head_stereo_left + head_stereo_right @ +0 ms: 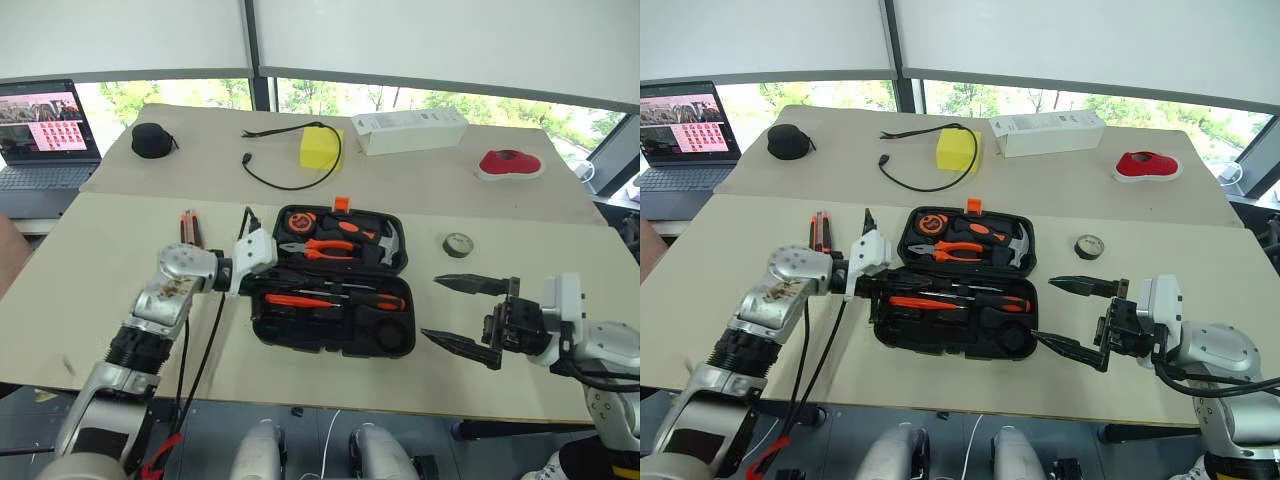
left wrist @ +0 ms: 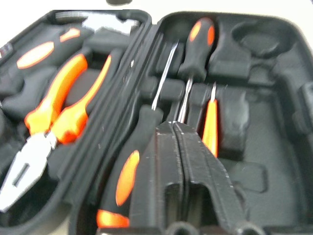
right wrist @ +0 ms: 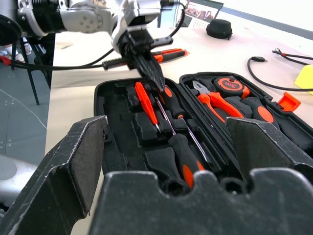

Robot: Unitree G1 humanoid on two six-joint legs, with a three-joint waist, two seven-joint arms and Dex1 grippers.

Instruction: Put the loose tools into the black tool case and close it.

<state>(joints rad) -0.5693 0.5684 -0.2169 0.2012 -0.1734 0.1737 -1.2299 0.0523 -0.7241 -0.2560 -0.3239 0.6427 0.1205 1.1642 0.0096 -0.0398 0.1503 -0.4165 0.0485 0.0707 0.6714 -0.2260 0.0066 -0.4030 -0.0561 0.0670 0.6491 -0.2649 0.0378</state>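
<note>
while the black tool case [image 1: 330,285] is lying open near the table's front edge, the head views are showing the utility knife [image 1: 188,229] and tape roll [image 1: 458,244] waiting outside it. looking along the left gripper [image 2: 177,128], its fingers are pressing together, holding nothing, probably nudging the screwdrivers [image 2: 193,54] into their slots. from the right gripper [image 3: 166,161], fingers are spreading wide, empty, likely waiting.
</note>
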